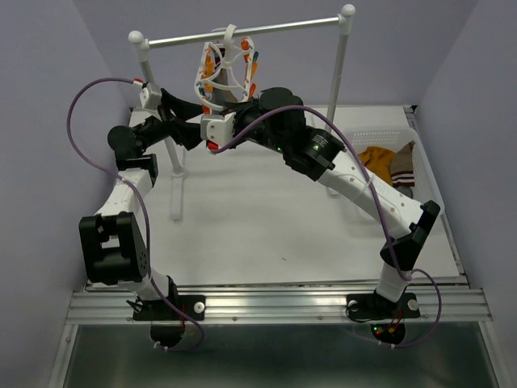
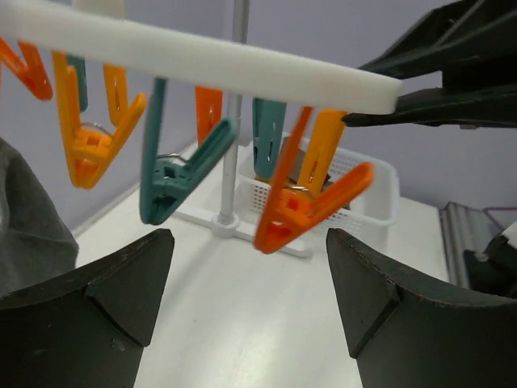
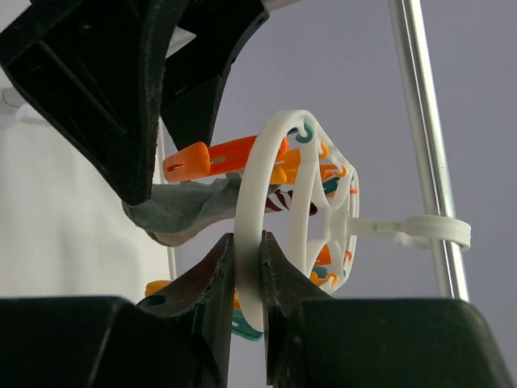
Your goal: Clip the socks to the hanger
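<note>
The white oval hanger (image 1: 227, 71) hangs by its hook from the rack's crossbar, with orange and teal clips under its ring. My right gripper (image 3: 246, 242) is shut on the ring (image 3: 250, 202); in the top view it (image 1: 249, 103) is at the ring's bottom. My left gripper (image 2: 249, 238) is open and empty just below the ring (image 2: 202, 56), with an orange clip (image 2: 303, 206) and a teal clip (image 2: 174, 182) hanging above its jaws. A grey sock (image 3: 182, 212) hangs from the hanger beside an orange clip (image 3: 218, 158). A striped sock (image 3: 283, 200) shows behind the ring. More socks (image 1: 380, 158) lie in the basket.
The white two-post rack (image 1: 242, 34) stands at the back of the table; one post (image 2: 232, 121) is just behind the clips. A white mesh basket (image 1: 420, 174) sits at the right edge. Purple cables loop over both arms. Walls close in on the left and right.
</note>
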`<move>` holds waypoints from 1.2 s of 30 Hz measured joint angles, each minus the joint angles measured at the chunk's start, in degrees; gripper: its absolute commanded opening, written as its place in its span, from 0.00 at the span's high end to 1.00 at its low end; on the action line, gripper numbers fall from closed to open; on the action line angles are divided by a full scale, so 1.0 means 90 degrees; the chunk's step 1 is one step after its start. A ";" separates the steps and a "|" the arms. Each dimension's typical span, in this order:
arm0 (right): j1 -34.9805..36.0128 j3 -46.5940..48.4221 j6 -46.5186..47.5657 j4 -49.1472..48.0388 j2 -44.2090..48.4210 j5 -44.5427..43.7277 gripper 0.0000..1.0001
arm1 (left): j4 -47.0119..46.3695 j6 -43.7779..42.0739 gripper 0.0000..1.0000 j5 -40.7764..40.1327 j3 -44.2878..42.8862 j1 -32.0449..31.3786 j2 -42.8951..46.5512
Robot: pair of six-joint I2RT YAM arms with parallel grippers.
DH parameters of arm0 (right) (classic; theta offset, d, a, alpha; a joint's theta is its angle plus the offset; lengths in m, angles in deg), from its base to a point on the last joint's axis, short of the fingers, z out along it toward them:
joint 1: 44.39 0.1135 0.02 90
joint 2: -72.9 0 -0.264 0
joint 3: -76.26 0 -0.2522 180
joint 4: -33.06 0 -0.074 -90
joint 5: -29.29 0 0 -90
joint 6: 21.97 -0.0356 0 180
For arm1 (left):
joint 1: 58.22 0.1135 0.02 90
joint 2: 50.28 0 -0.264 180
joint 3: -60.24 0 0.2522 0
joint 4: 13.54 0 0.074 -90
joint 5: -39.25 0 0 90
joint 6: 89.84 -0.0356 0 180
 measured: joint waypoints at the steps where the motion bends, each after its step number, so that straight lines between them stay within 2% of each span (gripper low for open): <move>1: 0.0000 0.0000 0.0002 0.0000 0.0000 -0.0005 0.99 | -0.0010 0.0529 0.12 0.0019 -0.0095 0.0019 -0.0165; 5: 0.0044 0.0000 0.0022 0.0000 0.0000 -0.0051 0.99 | 0.0007 0.1423 0.13 0.0046 -0.0321 0.0063 -0.0539; 8: 0.0068 0.0000 0.0024 0.0000 0.0000 -0.0085 0.99 | 0.0019 0.1690 0.13 0.0044 -0.0333 0.0068 -0.0576; 22: 0.0138 0.0000 0.0012 0.0000 0.0000 -0.0250 0.99 | -0.0066 0.1596 0.13 0.0087 -0.0041 0.0068 0.0151; 36: 0.0262 -0.0036 -0.0010 -0.0005 0.0000 -0.0318 0.99 | -0.0073 0.1319 0.12 0.0090 -0.0041 0.0049 0.0199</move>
